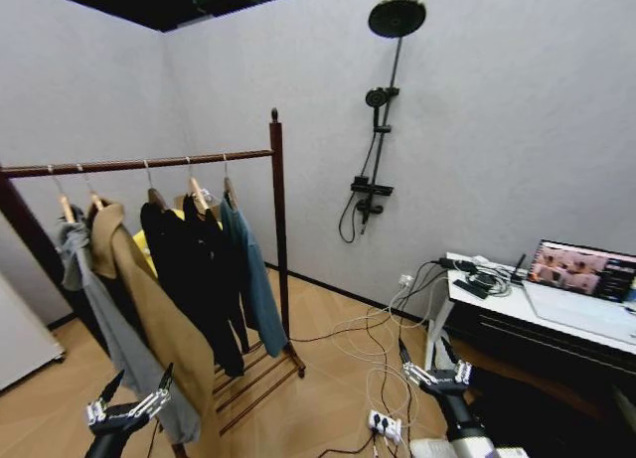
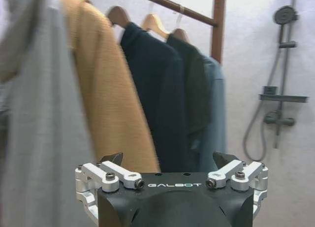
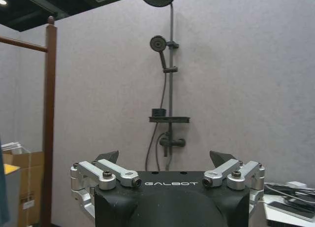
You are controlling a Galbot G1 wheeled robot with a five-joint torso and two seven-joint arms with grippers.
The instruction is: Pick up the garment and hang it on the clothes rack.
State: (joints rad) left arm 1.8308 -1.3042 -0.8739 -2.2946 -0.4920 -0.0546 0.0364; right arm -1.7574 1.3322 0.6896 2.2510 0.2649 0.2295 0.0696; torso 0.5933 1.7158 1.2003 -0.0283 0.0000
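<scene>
Dark teal-blue garment (image 1: 254, 279), plain. Dark reddish-brown clothes rack (image 1: 277, 210). Grey hooded jacket (image 1: 109, 324), tan coat (image 1: 154, 319), two black tops (image 1: 199, 269). Pale grey walls (image 1: 497, 130), black shower fitting (image 1: 383, 100), light wood floor (image 1: 318, 398). Silver-and-black left hand (image 1: 127, 406) and right hand (image 1: 434, 369).

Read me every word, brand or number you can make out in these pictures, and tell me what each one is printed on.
"GALBOT" on the left gripper housing, left wrist view.
"GALBOT" on the right gripper housing, right wrist view.
Laptop screen on the desk: lit picture, any text too small to read.
Label on the cardboard box: too blurred to read.
</scene>
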